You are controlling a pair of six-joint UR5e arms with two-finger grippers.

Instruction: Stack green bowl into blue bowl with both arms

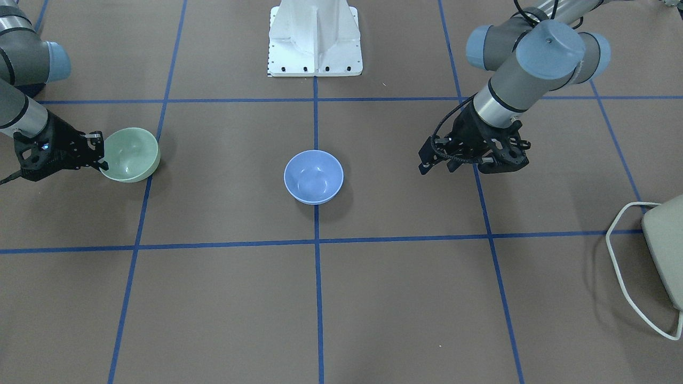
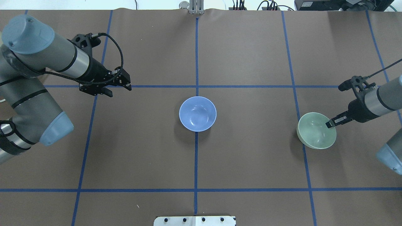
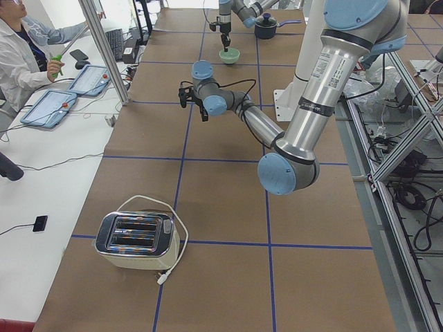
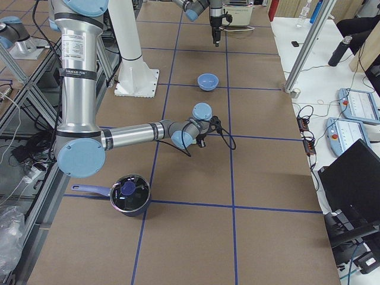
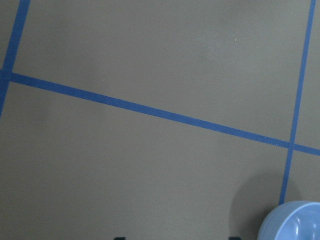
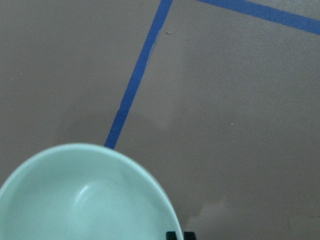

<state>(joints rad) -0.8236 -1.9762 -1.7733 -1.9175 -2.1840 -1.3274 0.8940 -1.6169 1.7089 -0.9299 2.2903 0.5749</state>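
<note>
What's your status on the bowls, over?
Status: right gripper shut on green bowl rim. The left gripper open, empty, apart from blue bowl. Blue bowl empty, mid-table. Nothing between the bowls.

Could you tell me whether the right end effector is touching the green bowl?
Touching. The overhead view shows the right end effector clamped on the rim of the green bowl, one finger inside it.

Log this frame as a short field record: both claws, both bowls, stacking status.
right claw: shut on green bowl rim, one finger inside
left claw: open, holding nothing, apart from blue bowl
blue bowl: centre of table, upright, empty
green bowl: robot's right side, apart from blue bowl
stacked: not yet
</note>
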